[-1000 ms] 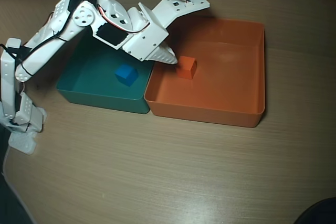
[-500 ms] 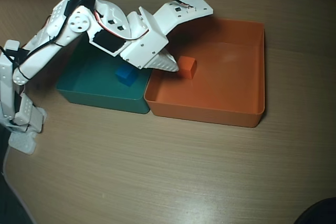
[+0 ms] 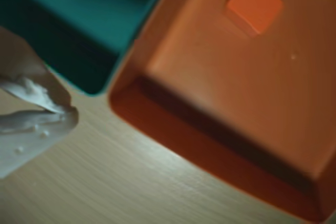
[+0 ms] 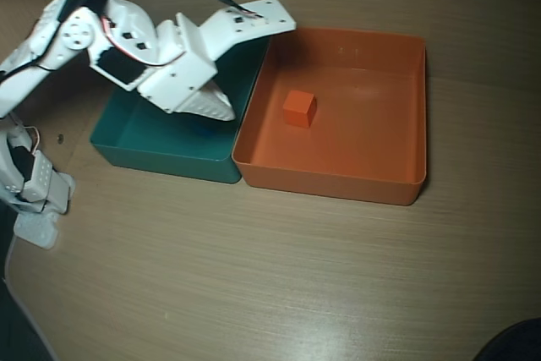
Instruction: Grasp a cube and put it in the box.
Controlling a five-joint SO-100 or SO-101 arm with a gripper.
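Note:
The small orange cube (image 4: 299, 110) rests on the floor of the orange box (image 4: 372, 137), in its left half. In the wrist view the cube (image 3: 254, 11) sits at the upper right inside the orange box (image 3: 236, 98). My gripper (image 4: 221, 111) hangs above the right end of the teal box, just left of the orange box's left wall. In the wrist view its white fingertips (image 3: 67, 112) meet at the left edge, shut and holding nothing.
The teal box (image 4: 161, 158) stands against the orange box's left side; it also shows in the wrist view (image 3: 79, 9). A dark blue shape lies inside it, mostly hidden under the arm. The arm's base (image 4: 34, 183) stands at the left edge. Bare wooden tabletop (image 4: 270, 276) lies in front.

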